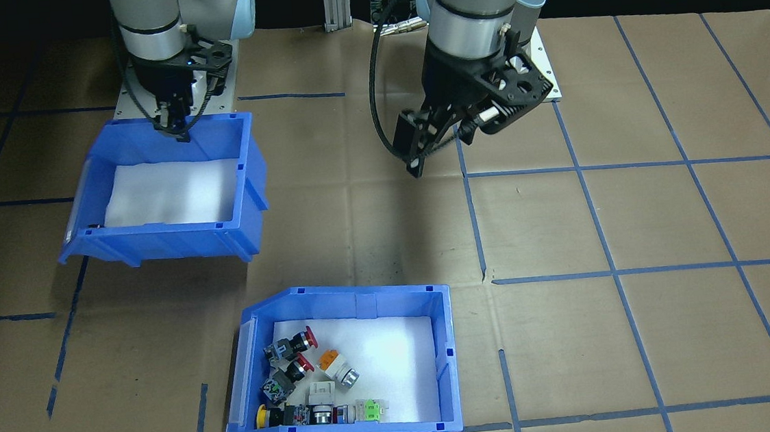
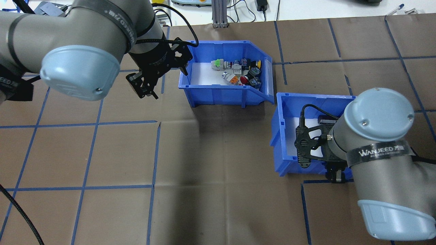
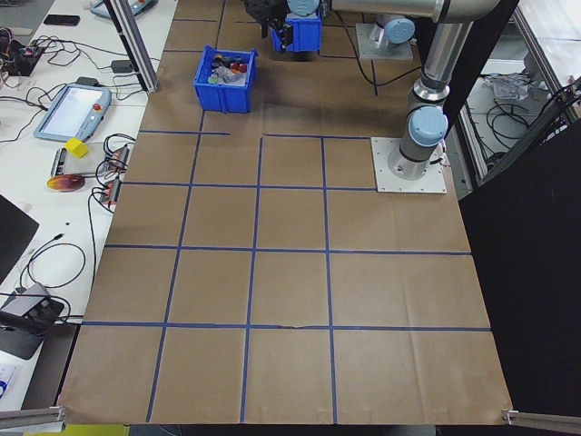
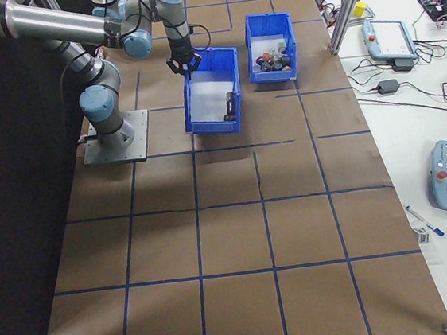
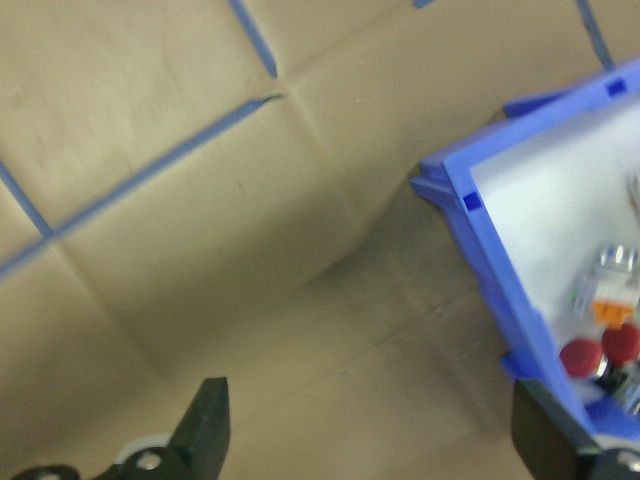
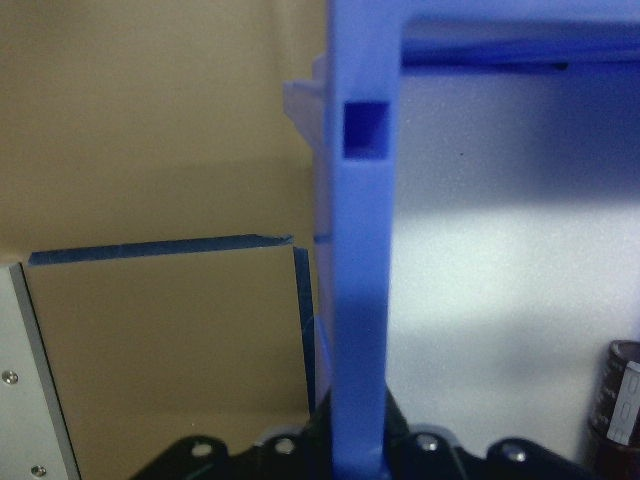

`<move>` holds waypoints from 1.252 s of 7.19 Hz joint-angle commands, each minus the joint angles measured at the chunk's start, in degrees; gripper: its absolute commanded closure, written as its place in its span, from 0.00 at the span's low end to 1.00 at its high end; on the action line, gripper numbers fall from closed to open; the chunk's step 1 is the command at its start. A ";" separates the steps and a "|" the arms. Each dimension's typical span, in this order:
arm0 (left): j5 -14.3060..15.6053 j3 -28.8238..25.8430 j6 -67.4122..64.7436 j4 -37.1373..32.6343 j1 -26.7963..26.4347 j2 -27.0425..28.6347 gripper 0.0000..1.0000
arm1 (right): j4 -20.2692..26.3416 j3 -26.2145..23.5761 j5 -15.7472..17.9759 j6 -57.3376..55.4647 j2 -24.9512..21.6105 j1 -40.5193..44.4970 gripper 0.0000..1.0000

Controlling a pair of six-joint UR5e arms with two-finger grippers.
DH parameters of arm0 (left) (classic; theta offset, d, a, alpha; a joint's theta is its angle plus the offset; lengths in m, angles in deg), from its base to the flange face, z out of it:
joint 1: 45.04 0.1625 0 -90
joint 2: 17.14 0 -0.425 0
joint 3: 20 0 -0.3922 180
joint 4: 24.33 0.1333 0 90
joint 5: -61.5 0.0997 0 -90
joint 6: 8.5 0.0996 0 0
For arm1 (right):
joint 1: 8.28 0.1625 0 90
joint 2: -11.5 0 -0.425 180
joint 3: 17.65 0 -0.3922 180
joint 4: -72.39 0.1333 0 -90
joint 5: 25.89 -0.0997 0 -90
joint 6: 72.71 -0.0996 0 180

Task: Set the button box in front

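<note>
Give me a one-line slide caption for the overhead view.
Left gripper open beside the button box; right gripper clamps the other blue bin's wall.

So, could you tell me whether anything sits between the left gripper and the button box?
Nothing visible does. The left gripper hangs open over bare table just beside the button box. The other bin, gripped by the right gripper, sits on the box's far side.

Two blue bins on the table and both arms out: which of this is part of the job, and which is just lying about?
Part of the job:
- blue plastic button box with coloured push-buttons
- left gripper, open, beside it

- second blue plastic bin with white foam floor, its wall clamped in the right gripper

Just lying about:
- brown paper-covered table
</note>
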 commanded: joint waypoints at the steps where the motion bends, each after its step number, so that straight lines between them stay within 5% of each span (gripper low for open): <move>1: 0.28 0.03 29.65 -0.82 3.84 -2.27 0.01 | 0.01 -0.02 -0.07 -9.16 0.18 8.69 0.94; 3: 0.81 2.12 45.35 -1.09 4.65 -5.16 0.01 | -1.04 0.06 0.02 -14.88 2.80 15.11 0.93; 6: 0.64 11.86 45.85 3.01 5.53 -9.04 0.01 | -4.02 0.24 0.11 -18.51 6.93 23.04 0.93; 9: 0.55 9.53 45.93 3.05 11.23 -9.48 0.01 | -9.21 0.41 0.72 -19.65 11.51 28.41 0.93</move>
